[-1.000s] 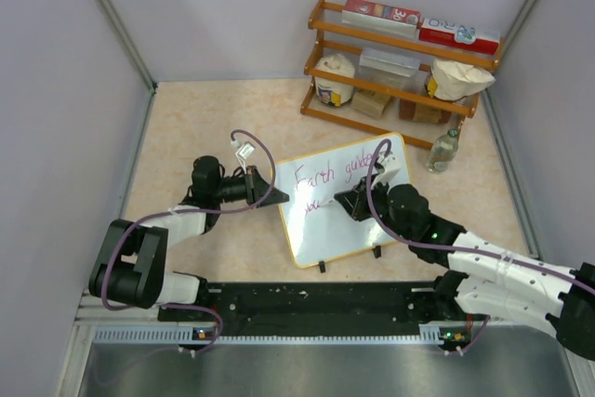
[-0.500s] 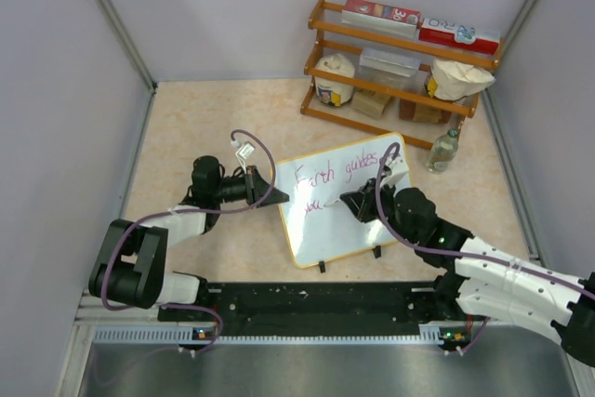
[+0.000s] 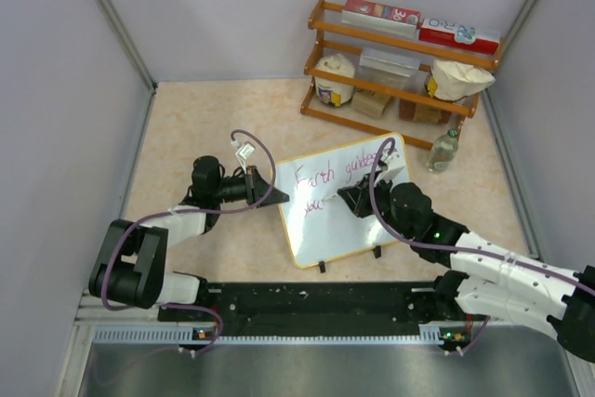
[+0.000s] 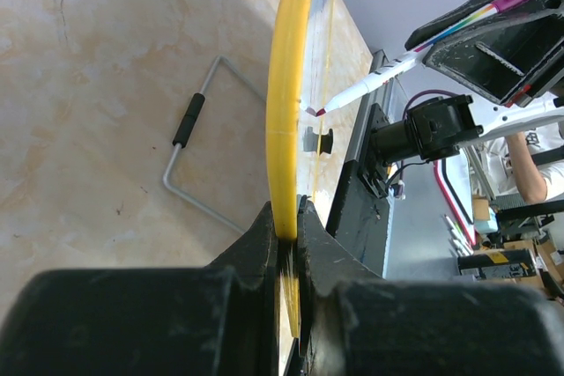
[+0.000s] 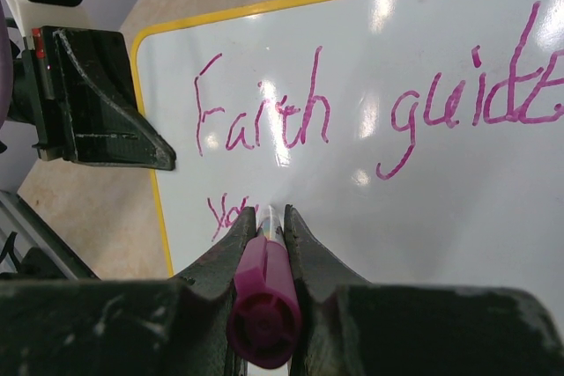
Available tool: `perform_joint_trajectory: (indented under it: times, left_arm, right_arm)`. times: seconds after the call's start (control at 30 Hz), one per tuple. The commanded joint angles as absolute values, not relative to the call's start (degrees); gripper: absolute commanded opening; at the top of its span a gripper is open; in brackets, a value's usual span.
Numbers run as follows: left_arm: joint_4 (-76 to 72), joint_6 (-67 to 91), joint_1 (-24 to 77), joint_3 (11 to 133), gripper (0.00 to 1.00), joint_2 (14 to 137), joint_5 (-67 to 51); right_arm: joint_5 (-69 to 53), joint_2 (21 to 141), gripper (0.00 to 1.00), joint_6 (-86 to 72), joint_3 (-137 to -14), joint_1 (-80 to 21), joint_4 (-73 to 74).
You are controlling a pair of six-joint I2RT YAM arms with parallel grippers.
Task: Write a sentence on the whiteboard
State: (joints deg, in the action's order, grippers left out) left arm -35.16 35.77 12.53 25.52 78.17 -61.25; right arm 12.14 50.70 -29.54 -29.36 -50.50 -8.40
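Glossy white whiteboard (image 3: 349,220) with a thin yellow frame sits propped mid-desk (image 3: 209,118), beige marble top. Left fingers (image 4: 256,244) clamped on its left frame edge. Right fingers (image 5: 220,257) clamped on a magenta marker (image 5: 263,301), tip at the board beneath the pink handwritten sentence (image 5: 401,116), "Faith guide…".

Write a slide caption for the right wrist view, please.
Right tool holds a magenta marker to the whiteboard below the sentence opening "Faith guide"; left tool clamps its edge.

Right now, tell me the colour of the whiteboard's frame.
Yellow, seen best in the left wrist view, where the left pincer clamps the whiteboard's frame.
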Motion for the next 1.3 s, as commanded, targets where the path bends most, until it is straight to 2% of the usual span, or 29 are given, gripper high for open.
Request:
perform_joint_trajectory:
  times: [0.0,1.27]
  left_arm:
    - [-35.24,30.59,13.62,26.19,0.00,78.84,-60.38]
    - [-35.07,30.59,13.62,26.19,0.00,78.84,-60.29]
  right_arm:
    - [13.01,52.03,0.00,-28.48,-32.17,-50.01,-11.34]
    - [11.60,49.13,0.00,-29.62,-26.28,-50.01,-8.52]
